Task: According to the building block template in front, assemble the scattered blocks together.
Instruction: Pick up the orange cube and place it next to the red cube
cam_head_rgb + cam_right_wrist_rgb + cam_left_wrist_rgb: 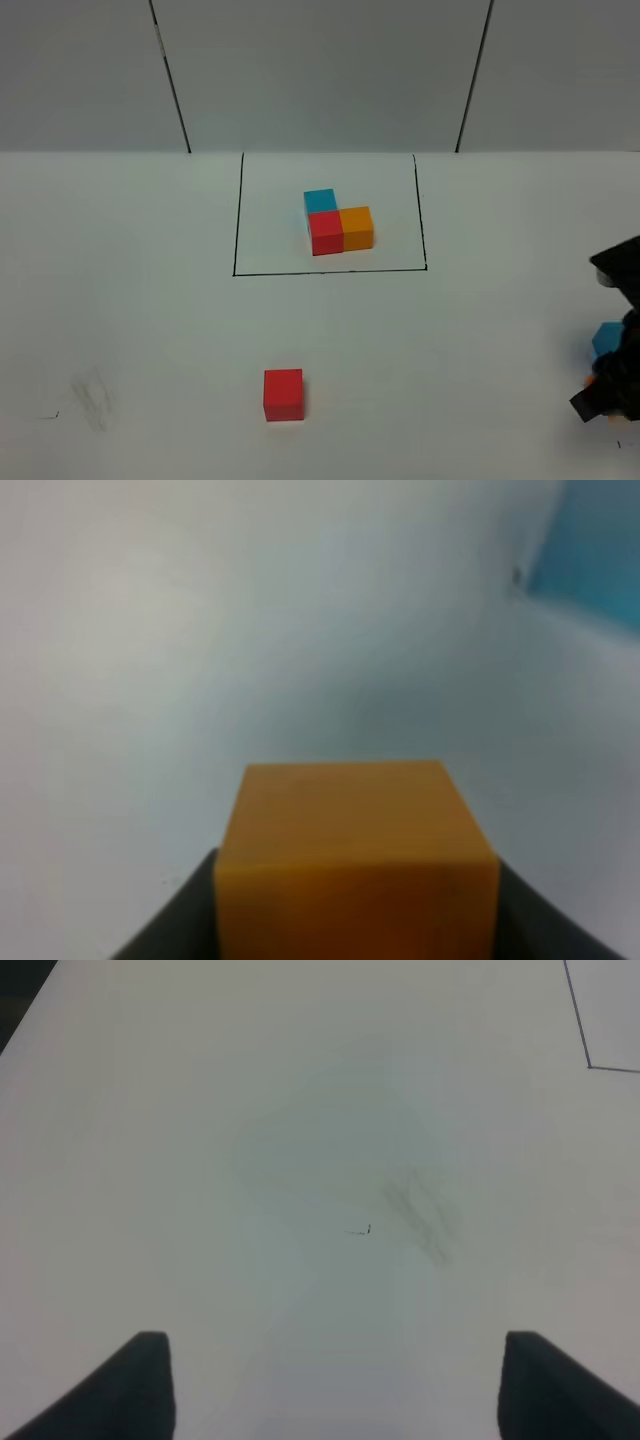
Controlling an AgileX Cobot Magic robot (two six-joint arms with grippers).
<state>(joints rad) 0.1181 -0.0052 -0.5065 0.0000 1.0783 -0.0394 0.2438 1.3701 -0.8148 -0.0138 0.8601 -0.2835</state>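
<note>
The left gripper [335,1390] hangs well above the table with its jaws spread wide. The right gripper [355,935], far out to the right, clamps the orange cube [355,840] between its jaws.

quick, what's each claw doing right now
left claw: open, holding nothing
right claw: closed on the orange block

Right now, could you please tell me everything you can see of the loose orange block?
The orange block is a small, plain matte cube, unmarked, with crisp edges, perhaps painted wood or plastic. It sits square between the dark fingers of the right end effector, which close against two opposite sides. The white table lies beneath; the cube is lifted clear of it. The light blue block lies nearby, apart from it.
</note>
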